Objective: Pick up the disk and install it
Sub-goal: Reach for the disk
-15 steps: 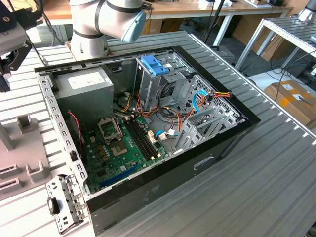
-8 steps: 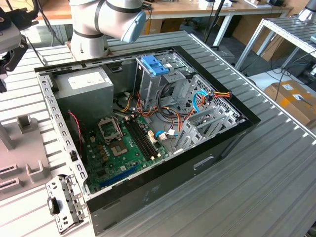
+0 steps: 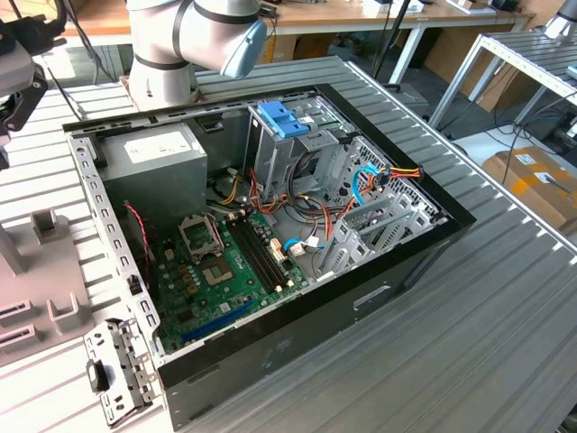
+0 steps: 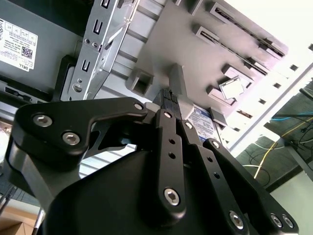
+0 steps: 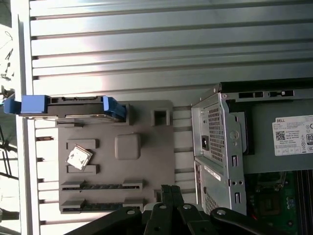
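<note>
— What's on the counter (image 3: 505,298)?

— An open case (image 3: 297,325), side panel off, with the board (image 3: 225,271) and the drive cage (image 3: 302,149) showing. Next to it, on the exterior view's left, there's a grey tray (image 5: 146,161) of parts.

— And the disk?

— The disk (image 5: 78,108) is on the tray, not in the case. In the first wrist view it stands on its long edge at one end of the tray, with the blue carrier round it. Nothing is touching it.

— Which way does it run?

— Its long axis follows the counter's slats, along the tray's end edge. One short end points toward the case and the other points away.

— Where's the tool?

— The tool (image 5: 167,191) hangs above the tray, clear of it. In the first wrist view the disk is at the far end of the tray from the tool, with most of the tray between them. The line from one to the other cuts across the slats, so I'd say the disk lies broadside to the tool.

— And the jaws?

— Pressed together, with nothing between them that I can make out.

— So how far along is it?

— By the look of it the pickup isn't made yet, and the cage is waiting.
</note>
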{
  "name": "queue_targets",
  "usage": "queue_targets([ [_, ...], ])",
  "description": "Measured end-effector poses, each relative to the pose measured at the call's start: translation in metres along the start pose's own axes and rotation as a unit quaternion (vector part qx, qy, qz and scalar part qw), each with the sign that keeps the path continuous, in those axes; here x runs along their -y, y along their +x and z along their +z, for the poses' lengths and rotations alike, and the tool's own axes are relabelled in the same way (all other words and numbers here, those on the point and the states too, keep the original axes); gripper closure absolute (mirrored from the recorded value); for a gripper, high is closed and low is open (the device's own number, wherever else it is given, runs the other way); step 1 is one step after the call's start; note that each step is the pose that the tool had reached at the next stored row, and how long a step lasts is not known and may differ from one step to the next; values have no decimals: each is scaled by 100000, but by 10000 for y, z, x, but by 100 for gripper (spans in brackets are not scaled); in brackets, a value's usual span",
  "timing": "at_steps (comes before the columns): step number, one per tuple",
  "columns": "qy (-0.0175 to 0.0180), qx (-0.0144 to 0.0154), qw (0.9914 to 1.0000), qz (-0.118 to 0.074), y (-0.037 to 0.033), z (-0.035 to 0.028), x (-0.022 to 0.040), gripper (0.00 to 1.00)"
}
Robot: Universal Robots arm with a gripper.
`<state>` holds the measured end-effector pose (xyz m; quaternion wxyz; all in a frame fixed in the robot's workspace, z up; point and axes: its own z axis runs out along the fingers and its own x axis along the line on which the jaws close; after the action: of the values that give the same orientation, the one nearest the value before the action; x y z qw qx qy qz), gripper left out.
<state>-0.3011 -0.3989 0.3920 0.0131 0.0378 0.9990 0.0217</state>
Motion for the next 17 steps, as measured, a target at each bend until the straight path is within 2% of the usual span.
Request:
queue_targets([
  [17, 2, -2, 100000, 2, 46, 0, 3, 89],
])
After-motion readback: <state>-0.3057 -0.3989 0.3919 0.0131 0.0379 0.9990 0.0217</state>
